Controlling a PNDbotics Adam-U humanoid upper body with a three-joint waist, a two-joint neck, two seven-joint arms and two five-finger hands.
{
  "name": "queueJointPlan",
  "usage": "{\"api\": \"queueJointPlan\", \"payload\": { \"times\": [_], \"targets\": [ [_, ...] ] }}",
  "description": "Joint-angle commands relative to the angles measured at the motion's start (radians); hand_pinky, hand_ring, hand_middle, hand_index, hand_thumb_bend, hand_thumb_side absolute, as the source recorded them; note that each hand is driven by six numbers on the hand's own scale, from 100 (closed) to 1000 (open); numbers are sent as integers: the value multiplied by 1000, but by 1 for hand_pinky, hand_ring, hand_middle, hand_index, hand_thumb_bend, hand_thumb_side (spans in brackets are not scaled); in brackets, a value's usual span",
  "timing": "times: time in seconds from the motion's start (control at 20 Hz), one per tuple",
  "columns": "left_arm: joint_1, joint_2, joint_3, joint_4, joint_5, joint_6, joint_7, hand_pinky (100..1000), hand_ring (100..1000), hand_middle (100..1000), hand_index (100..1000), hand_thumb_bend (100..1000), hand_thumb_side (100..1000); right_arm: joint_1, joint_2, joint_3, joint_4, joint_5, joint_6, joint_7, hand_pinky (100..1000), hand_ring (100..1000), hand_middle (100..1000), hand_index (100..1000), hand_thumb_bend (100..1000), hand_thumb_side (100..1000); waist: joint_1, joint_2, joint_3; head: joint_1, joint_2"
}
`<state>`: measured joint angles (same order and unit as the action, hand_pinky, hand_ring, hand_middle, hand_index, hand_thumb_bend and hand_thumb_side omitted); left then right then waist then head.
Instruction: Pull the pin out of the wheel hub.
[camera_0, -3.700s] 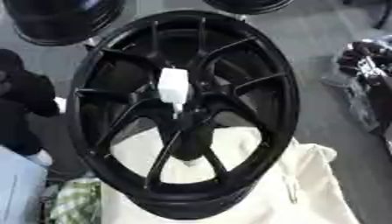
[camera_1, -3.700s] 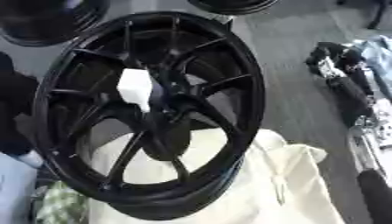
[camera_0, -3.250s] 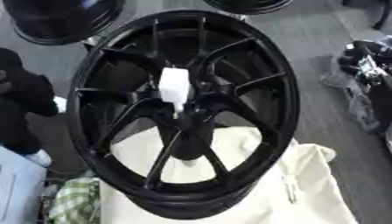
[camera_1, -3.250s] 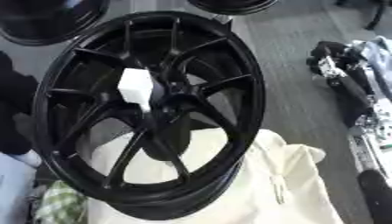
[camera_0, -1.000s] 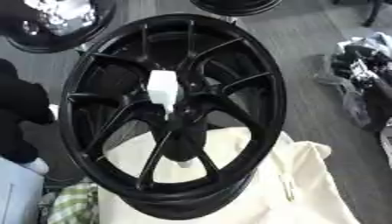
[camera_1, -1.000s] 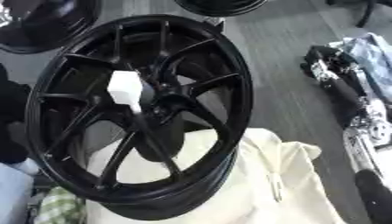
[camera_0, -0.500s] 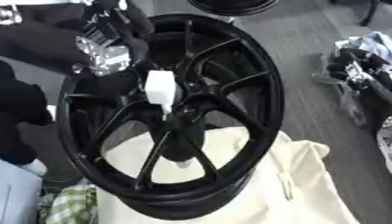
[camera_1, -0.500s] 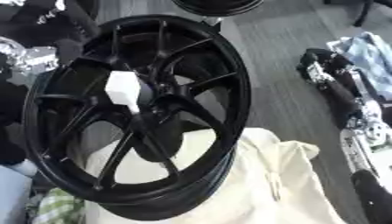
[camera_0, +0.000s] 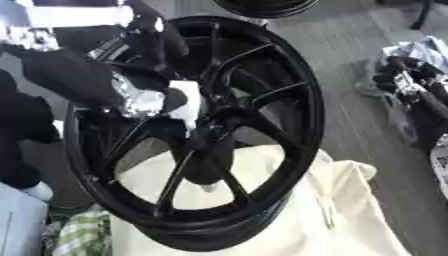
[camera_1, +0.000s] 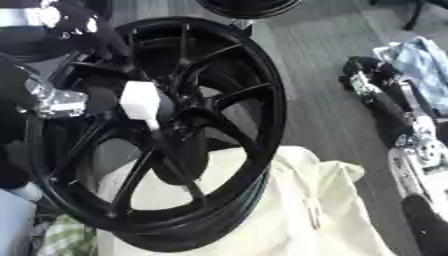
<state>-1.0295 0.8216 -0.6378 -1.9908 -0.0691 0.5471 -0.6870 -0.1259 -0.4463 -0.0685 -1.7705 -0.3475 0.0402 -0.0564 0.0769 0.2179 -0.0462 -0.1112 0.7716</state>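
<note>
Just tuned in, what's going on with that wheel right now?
The left hand has come in from the upper left and is right at the white pin in the middle of the black wheel, which leans on a cream cloth. The pin is still in the hub. The right hand waits at the right edge.

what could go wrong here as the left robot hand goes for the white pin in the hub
1. The black wheel stands tilted on a cream cloth, not clamped by anything visible; a sideways pull might tip or slide it.
2. The left robot hand comes in over the spokes beside the white pin; its fingers might catch a spoke or knock the pin askew rather than pulling it straight.
3. The right robot hand sits off to the right, so it does not steady the rim.
</note>
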Motion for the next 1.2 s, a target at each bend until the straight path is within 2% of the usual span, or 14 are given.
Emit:
{"api": "queueJointPlan", "payload": {
  "times": [0.05,0.25,0.4,0.9,1.0,1.2],
  "targets": [
    [-21,-2,12,-9,-30,82,-72,884,835,786,851,459,428,-4,-15,-3,-5,8,4,3,817,718,650,740,231,406,-3,-14,0,-2,-2],
    [-21,-20,2,3,-59,95,-69,891,837,765,836,523,384,-3,-12,-3,-3,12,5,4,817,717,648,740,230,408,-2,-12,-3,-1,-2],
    [-24,-41,-7,36,-84,94,-68,894,840,764,841,495,324,-4,-12,-2,-4,12,4,4,817,717,648,740,229,408,-2,-10,-5,0,-2],
    [-33,-98,-34,156,-135,67,-69,891,841,771,847,422,262,-5,-11,-1,-5,14,6,4,817,716,645,739,228,411,-2,-3,-9,2,-2],
    [-31,-104,-35,173,-141,63,-67,890,841,770,843,397,228,-5,-10,-1,-4,15,7,4,817,715,645,739,216,410,-1,-1,-9,2,-2],
    [-25,-110,-38,199,-142,51,-76,891,845,776,834,413,272,-6,-8,-2,-3,17,8,2,817,714,643,739,228,414,-1,2,-11,2,-2]
  ]
}}
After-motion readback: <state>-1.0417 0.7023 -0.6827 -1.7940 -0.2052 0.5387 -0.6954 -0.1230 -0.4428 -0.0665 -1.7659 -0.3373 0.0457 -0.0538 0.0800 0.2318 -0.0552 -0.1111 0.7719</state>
